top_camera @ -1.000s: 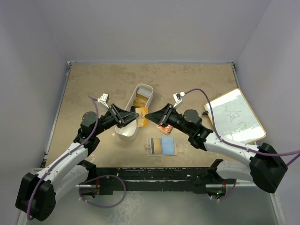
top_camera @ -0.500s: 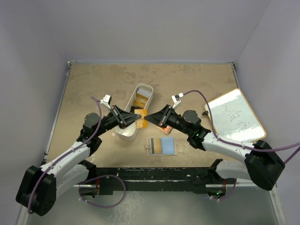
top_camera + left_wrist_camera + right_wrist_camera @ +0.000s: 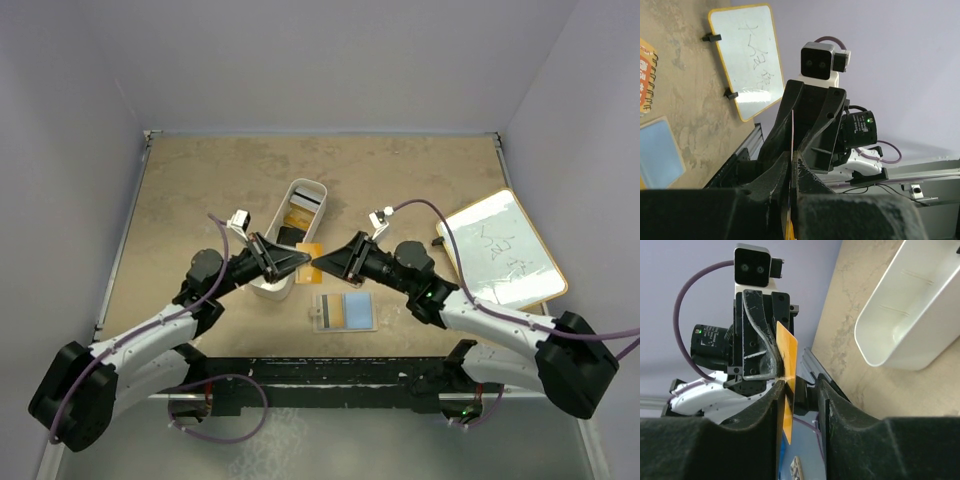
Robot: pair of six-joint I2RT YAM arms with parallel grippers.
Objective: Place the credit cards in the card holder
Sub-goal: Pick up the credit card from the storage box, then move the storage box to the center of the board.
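An orange-gold credit card (image 3: 311,252) hangs in the air between my two grippers, just right of the white bin. My left gripper (image 3: 298,261) is shut on it; in the left wrist view (image 3: 791,157) the card shows edge-on between the closed pads. My right gripper (image 3: 322,262) is open around the card's other end. In the right wrist view (image 3: 802,385) the card (image 3: 787,355) lies against one finger, with a gap to the other. The open card holder, grey, gold and blue, lies on the table.
The long white bin (image 3: 270,285) stands left of centre with a tan thing (image 3: 297,214) and a grey-black thing (image 3: 308,199) inside. A whiteboard (image 3: 500,250) lies at the right. An orange-red spiral notebook lies under my right arm.
Both grippers and the orange card have shifted a little toward the near side. My left arm has reached further right, away from the bin.
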